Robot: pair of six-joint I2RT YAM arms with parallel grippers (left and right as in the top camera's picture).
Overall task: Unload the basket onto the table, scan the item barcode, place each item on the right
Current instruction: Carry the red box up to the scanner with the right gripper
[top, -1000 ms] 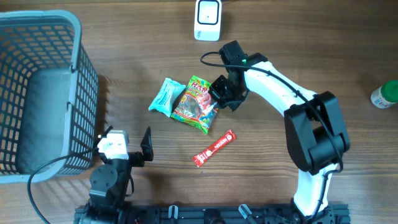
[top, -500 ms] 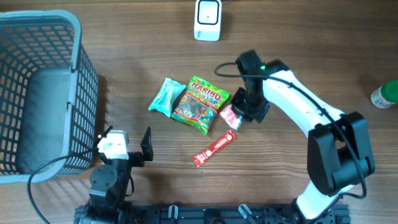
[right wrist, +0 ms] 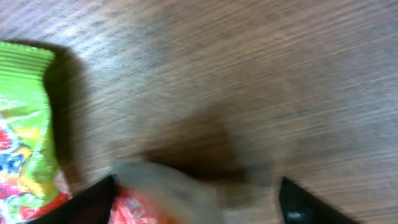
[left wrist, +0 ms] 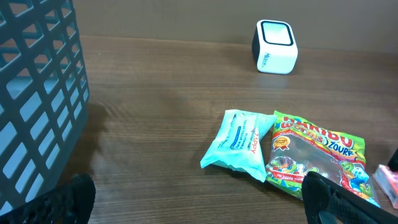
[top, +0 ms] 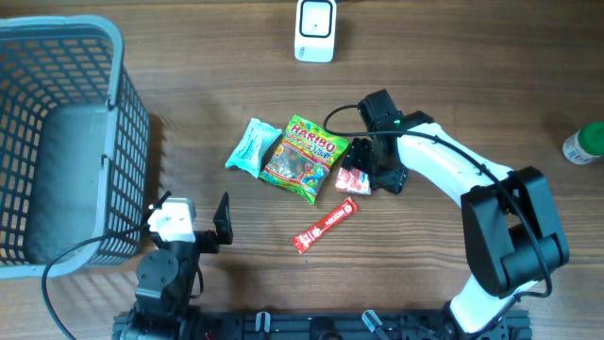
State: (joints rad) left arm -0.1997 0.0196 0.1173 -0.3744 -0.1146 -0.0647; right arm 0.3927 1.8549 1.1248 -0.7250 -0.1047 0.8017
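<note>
Right gripper (top: 368, 172) has its jaws spread wide, straddling the small red-and-white sachet (top: 351, 180) and seemingly not pinching it. The sachet lies flat just right of table centre, just beside the gummy bag (top: 304, 159) on its 3 o'clock side, with the scanner (top: 315, 28) well apart at 12 o'clock. Left gripper (left wrist: 198, 200) sits at 7 o'clock, jaws wide apart with nothing between them. Sachet looks light, thin and floppy, probably slick film, so I'd pinch a sealed end edge and keep the printed face clear; barcode too blurred to locate.
</note>
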